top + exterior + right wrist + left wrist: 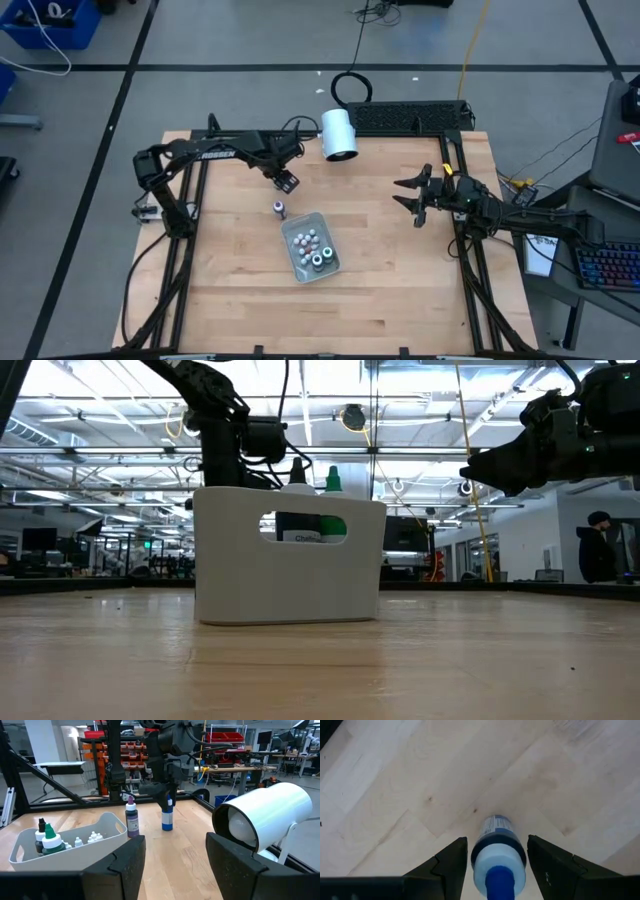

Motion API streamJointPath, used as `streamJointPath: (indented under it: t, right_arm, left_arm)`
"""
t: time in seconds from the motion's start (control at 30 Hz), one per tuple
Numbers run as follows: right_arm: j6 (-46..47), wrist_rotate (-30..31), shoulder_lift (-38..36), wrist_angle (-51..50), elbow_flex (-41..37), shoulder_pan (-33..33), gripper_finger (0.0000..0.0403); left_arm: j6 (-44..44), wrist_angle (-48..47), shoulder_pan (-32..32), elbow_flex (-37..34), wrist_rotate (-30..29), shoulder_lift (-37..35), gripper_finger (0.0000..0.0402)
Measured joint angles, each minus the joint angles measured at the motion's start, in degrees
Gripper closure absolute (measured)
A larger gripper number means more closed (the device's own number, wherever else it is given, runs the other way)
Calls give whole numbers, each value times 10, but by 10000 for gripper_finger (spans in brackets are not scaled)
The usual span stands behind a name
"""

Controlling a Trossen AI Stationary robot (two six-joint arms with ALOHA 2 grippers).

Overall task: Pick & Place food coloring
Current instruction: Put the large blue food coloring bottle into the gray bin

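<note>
From my end the table [240, 300] has the bin [312, 248] sitting about dead center. Two food coloring bottles [46, 842] stand in one end of it, with the little white dropper bottles in the rest. Another bottle [279, 208] stands on the wood just outside the bin, toward the left arm's side. Behind that one, the left gripper [492, 862] is right over a fourth bottle [498, 854], fingers on both sides of it. The big cylinder [338, 135] lies at the back edge. The right gripper [412, 197] hangs well off to the bin's right.
</note>
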Motion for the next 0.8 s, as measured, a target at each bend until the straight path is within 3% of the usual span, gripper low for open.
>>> streamJointPath:
  t: [0.8]
  right_arm:
    - [0,0,0,0,0,0,206]
  left_arm:
    - [7,-24,0,0,5,-15,195]
